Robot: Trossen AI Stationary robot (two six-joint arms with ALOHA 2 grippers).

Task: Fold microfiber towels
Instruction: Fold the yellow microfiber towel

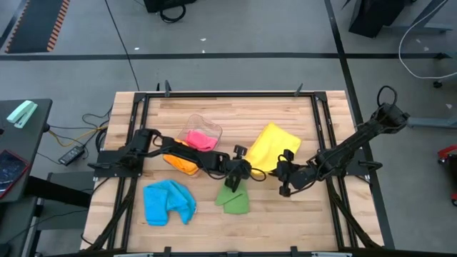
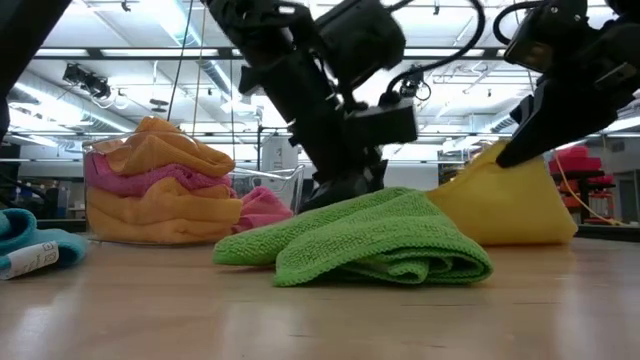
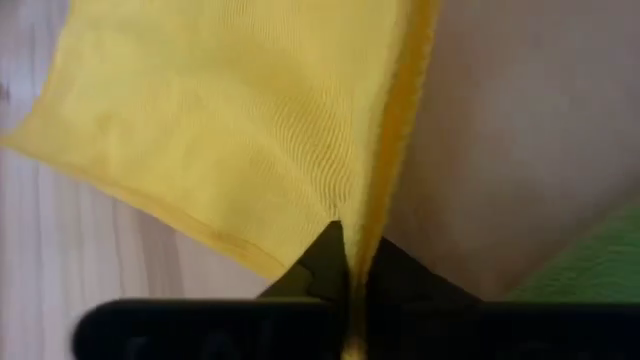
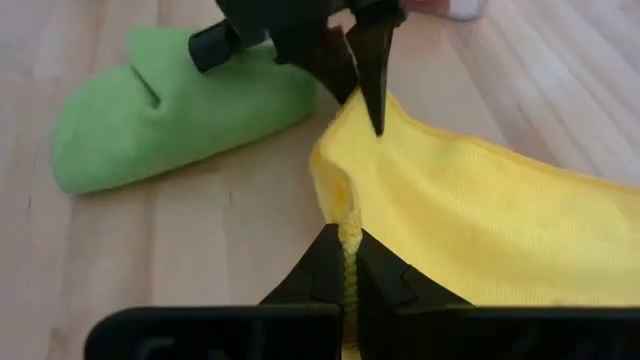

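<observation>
A yellow towel (image 1: 277,145) lies on the table right of centre, with both grippers at its near edge. My left gripper (image 1: 248,171) is shut on its near left corner. My right gripper (image 1: 280,176) is shut on the near edge farther right. A folded green towel (image 1: 234,200) rests flat on the table just in front of them. A crumpled blue towel (image 1: 168,202) lies at the near left. An orange towel (image 1: 181,161) lies in a clear tub (image 1: 212,130) with a pink one (image 1: 200,139). My left gripper pinches the yellow towel's edge (image 3: 362,232) at a corner between its two fingers, slanting down from the table's left. The cloth beyond the fingers lies spread on the table. My right gripper pinches the yellow towel's hemmed near edge (image 4: 349,232) between its two fingers, slanting down from the table's right. In the low view that edge (image 2: 497,152) is drawn up into a peak while the rest of the towel lies on the table.
Dark rails (image 1: 325,143) frame the wooden table top (image 1: 285,214). The tub with stacked orange and pink cloth (image 2: 160,190) stands at the back left of centre. Bare wood shows at the near right and far middle.
</observation>
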